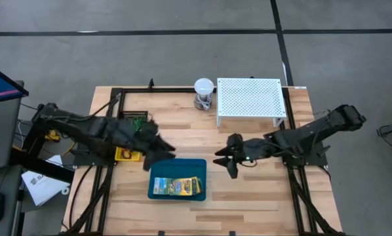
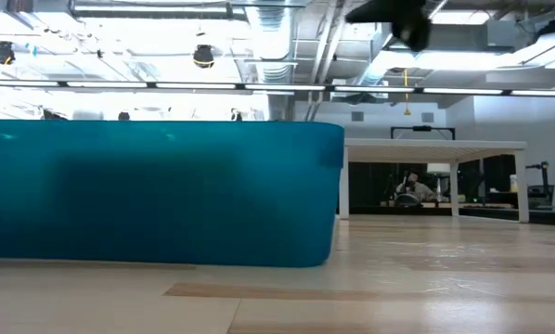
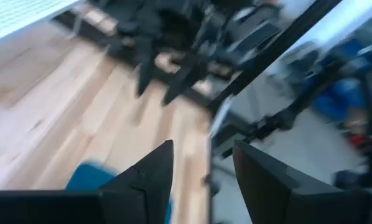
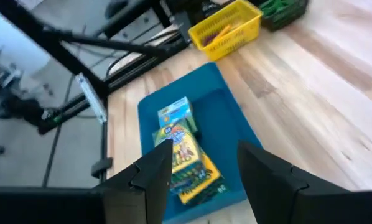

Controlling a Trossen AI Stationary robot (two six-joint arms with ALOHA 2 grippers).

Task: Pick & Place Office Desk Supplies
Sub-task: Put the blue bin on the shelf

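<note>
Your wooden desk [image 1: 248,196] carries a blue tray [image 1: 177,187] near its front edge, with the printed packets [image 1: 178,187] inside. Your left claw [image 1: 158,152] hovers empty and parted high above it; your right claw [image 1: 226,159] sits parted beside it, holding nothing.

Bare table [image 1: 248,196] right of blue tray [image 1: 177,164]; white stand [image 1: 250,98] blocks rear.
</note>
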